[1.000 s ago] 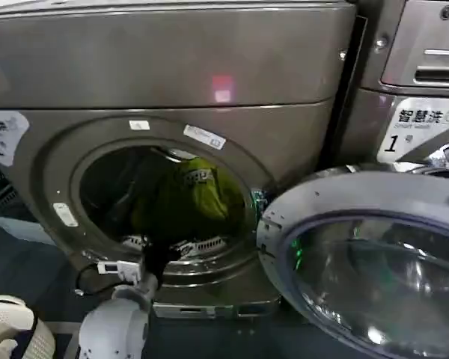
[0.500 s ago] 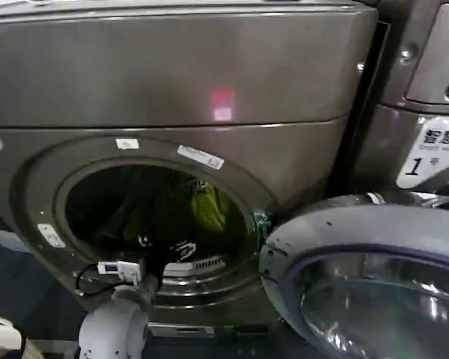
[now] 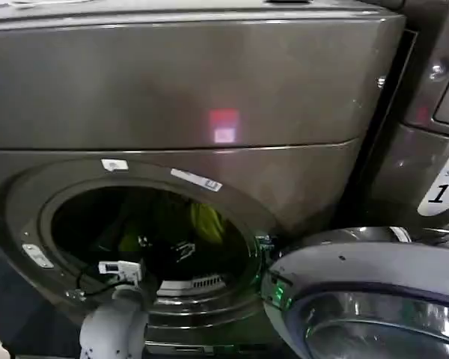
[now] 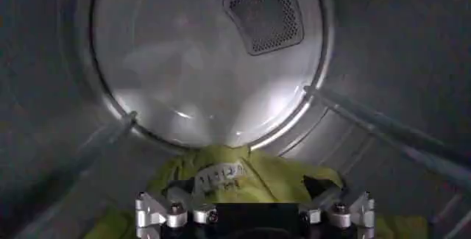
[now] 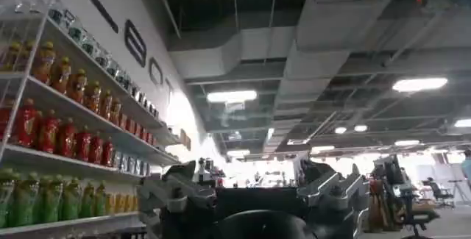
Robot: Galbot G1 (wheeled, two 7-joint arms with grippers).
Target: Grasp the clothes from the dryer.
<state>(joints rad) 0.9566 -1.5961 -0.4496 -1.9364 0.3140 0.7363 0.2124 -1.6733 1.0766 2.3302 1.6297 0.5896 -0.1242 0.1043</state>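
Reaching through the round porthole, the left arm (image 3: 114, 329) rose from below the dryer (image 3: 187, 97) and ran into the dark drum, with the left gripper (image 4: 254, 202) well inside. By the left wrist view, its two metal fingers (image 4: 163, 211) stood apart, one to each side of the clothes (image 4: 243, 178), with the jaws spread and not closed on the fabric. The olive-green bundle lay on the drum floor directly ahead of the gripper, between the fingers and the pale round back wall (image 4: 206, 56) of the drum. It formed a low heap whose long axis ran crosswise to the gripper's reach, from one finger toward the other, rising to a soft peak in the middle. A small pale printed patch (image 4: 221, 176) sat near that peak on the side toward the gripper, tilted slightly. Whether the fingers touched the cloth could not be told.

From the head view, the clothes (image 3: 206, 223) showed as a yellow-green patch deep within the porthole, toward its upper right, beyond the gripper's dark body. To the right of the porthole, the grey-rimmed glass door (image 3: 367, 299) hung swung open, low beside the dryer's front. Further right stood a neighbouring machine with a white "1" sticker (image 3: 443, 191).

The right gripper (image 5: 254, 200) was held away from the dryer, facing a room with shelves of bottles (image 5: 66, 145); its fingers stood apart with nothing between them.
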